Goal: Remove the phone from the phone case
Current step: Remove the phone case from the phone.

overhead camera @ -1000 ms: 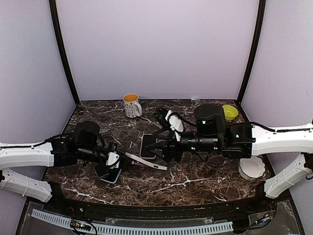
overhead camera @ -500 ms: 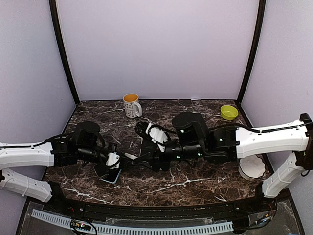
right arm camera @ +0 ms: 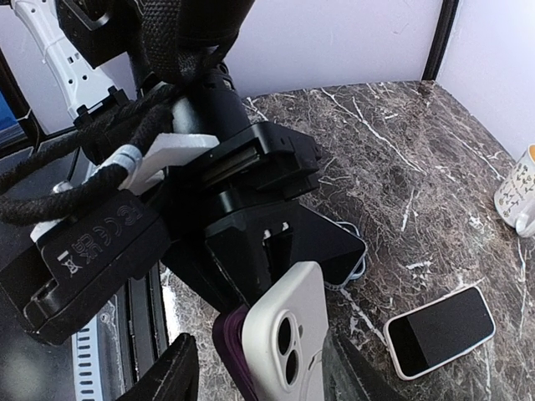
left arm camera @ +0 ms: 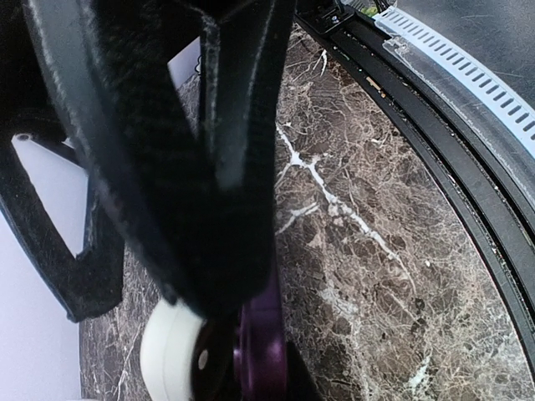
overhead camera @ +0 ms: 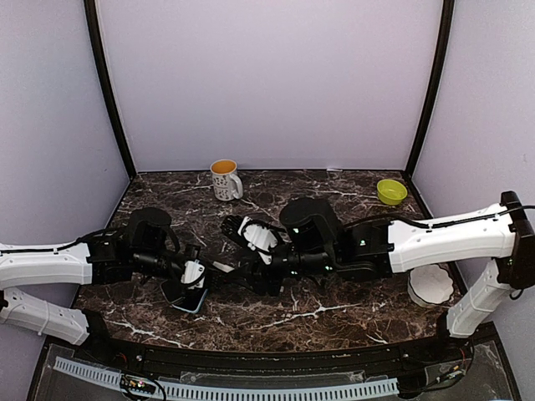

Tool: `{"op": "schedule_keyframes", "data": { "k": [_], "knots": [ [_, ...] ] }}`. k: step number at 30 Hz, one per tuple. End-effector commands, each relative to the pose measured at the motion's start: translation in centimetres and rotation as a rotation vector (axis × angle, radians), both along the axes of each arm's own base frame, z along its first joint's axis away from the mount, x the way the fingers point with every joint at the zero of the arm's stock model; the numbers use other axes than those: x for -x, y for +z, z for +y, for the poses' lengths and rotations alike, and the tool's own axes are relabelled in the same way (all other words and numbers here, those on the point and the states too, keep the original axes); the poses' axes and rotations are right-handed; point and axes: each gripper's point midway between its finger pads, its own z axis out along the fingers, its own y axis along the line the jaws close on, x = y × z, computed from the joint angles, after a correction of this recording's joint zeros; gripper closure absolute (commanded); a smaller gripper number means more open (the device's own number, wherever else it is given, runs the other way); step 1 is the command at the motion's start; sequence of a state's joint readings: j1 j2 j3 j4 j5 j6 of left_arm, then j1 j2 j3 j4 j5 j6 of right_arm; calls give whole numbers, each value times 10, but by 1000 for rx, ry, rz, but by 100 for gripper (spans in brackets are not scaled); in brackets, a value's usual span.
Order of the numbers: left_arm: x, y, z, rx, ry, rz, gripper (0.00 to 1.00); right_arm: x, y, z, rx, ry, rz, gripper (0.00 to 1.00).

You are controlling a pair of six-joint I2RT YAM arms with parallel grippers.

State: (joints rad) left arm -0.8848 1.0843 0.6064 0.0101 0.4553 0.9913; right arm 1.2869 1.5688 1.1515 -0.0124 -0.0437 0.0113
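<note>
Phone, in its case, hangs off the table, clamped at one end by the shut left gripper. Long axis runs from there toward the right gripper. Free end lies between the right fingers, which stand apart on either flank; contact unclear. White back faces the right wrist camera, purple layer alongside. Right arm is nearer the free end.
</note>
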Motion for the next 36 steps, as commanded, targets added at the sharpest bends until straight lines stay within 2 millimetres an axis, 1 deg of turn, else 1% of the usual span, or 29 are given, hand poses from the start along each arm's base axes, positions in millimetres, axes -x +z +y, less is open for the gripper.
{"op": "schedule_keyframes", "data": {
  "k": [1,10,11,14,16,21,28,31,36],
  "knots": [
    [0,38,-10,105,-32,-64,100,-3,14,10,-38,-18,-33,51],
    [2,46,-10,132,-35,-65,100,-5,6,15,-15,-13,-49,57],
    [2,46,-10,133,-36,-65,100,-9,4,15,-8,-33,-58,58],
    [2,47,-10,138,-35,-67,100,-12,0,16,7,-47,-63,62],
    [2,48,-10,140,-33,-69,100,-12,-8,14,42,-51,-65,63],
    [1,51,-9,151,-26,-80,100,-14,-18,8,79,-68,-71,67],
    [2,54,-9,162,-26,-88,100,-24,-25,-3,117,-143,-90,72],
    [1,55,-9,165,-21,-90,100,-22,-31,-5,137,-132,-78,73],
    [-5,56,-8,165,9,-99,100,-9,-35,-5,138,-83,-53,74]
  ]
}}
